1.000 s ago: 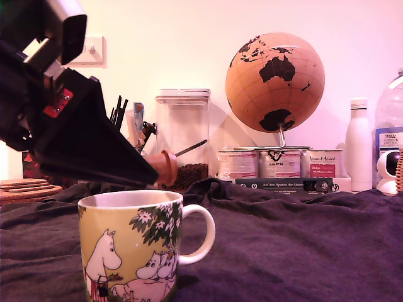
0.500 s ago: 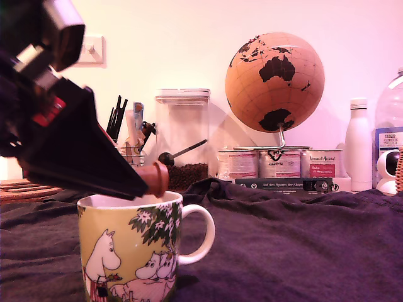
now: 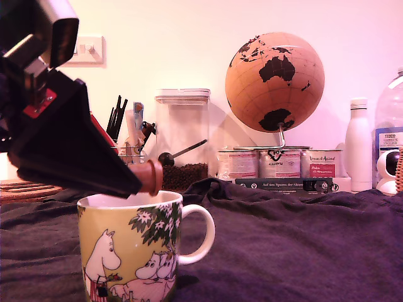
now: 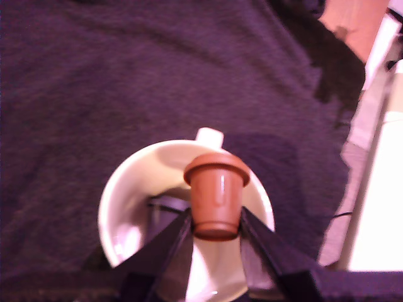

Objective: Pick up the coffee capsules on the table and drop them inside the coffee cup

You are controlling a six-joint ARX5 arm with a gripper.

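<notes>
Gripper (image 4: 216,228) clamped on brown coffee capsule (image 4: 216,194), held just above open mouth of coffee cup (image 3: 129,248) on purple-cloth table (image 3: 296,245). Cup print: cartoon figures, tree. Bottle (image 3: 389,129) label reads "TESCO"; tins' (image 3: 279,163) writing too small.

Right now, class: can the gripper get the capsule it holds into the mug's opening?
Probably yes. The gripper holds the brown capsule directly above the mug, whose white inside looks open, with nothing visible across the rim in between.
</notes>
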